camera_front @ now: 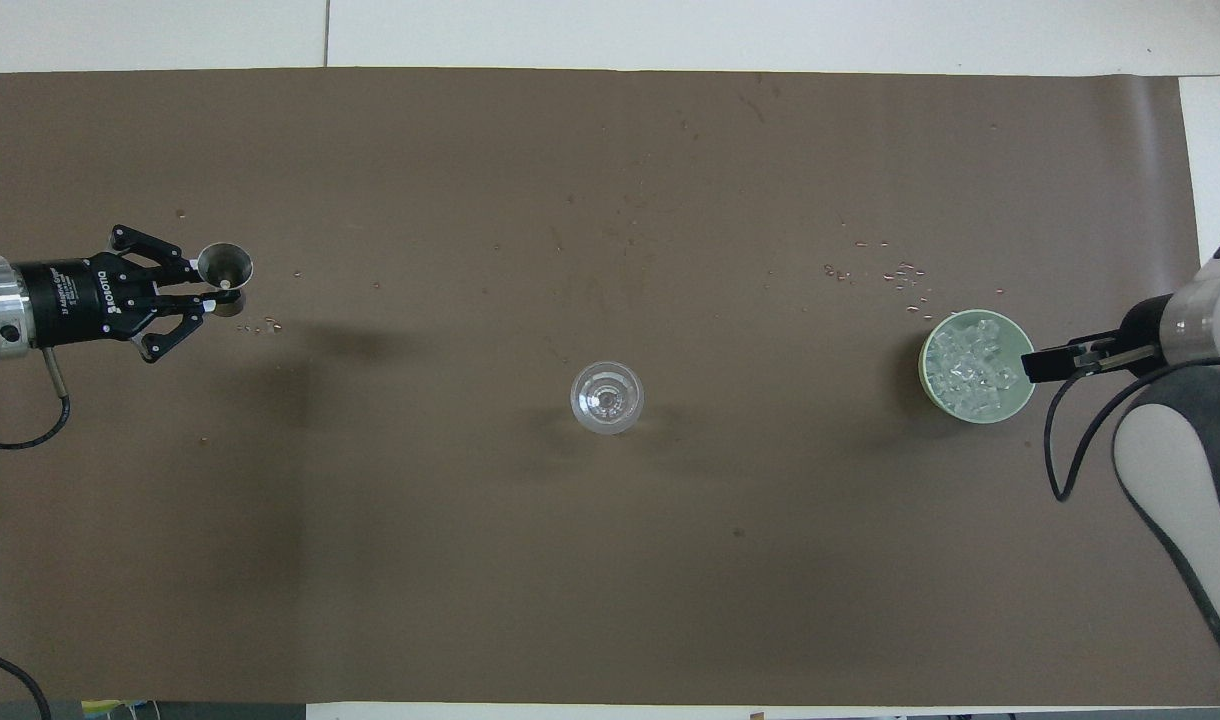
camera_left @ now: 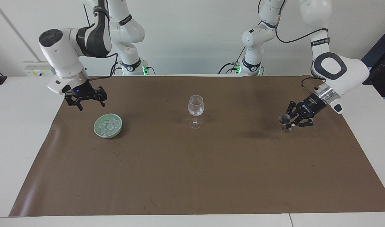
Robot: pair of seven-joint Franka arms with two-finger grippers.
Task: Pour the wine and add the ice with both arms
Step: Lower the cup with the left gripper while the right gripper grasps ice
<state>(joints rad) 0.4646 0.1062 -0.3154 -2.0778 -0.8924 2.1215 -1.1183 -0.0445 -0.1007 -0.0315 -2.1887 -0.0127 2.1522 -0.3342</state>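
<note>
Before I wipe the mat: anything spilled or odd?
Yes. Small clear bits lie scattered on the mat just farther from the robots than the ice bowl, and droplets beside the jigger.

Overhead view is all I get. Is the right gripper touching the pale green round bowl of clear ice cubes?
Observer: No. The right gripper hangs open in the air, above the pale green bowl at its rim, clear of the ice.
Operator: And the small silver metal jigger?
Observer: The left gripper is shut on the jigger, which is upright with its mouth up. Its foot does not touch the brown mat.
</note>
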